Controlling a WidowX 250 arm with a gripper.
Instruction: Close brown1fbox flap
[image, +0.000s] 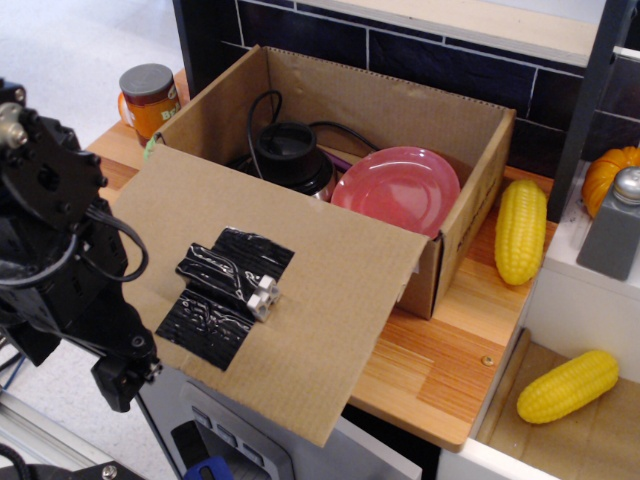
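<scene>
Brown1fbox (470, 200): rectangular, matte corrugated cardboard, standing open on a wooden counter (430, 370) of orange-brown planks.

Flap (290, 290): wide cardboard panel, folded outward and down from the box's near long edge, overhanging the counter's front. Plain face up. A crinkled, glossy black tape patch (215, 290) sits on it, with a small white block (265, 293) at the patch's right edge.

Inside the box: a smooth pink plate (400, 190) leaning against the right side; a black round device (290, 155) with a cable looping up the back wall.

Gripper (125, 375): black, at the left, its tip below the flap's left edge, not visibly touching it. I cannot tell whether the fingers are spread or pressed together.

Around: an orange jar (148, 100) with a grey lid behind the box's left corner; a knobbly yellow corn cob (521, 230) just right of the box; a second corn cob (568, 385) lower right, in a recessed tray; an orange pumpkin (610, 175) and a grey shaker (615, 225) at far right. Dark tiled wall (430, 55) behind.
</scene>
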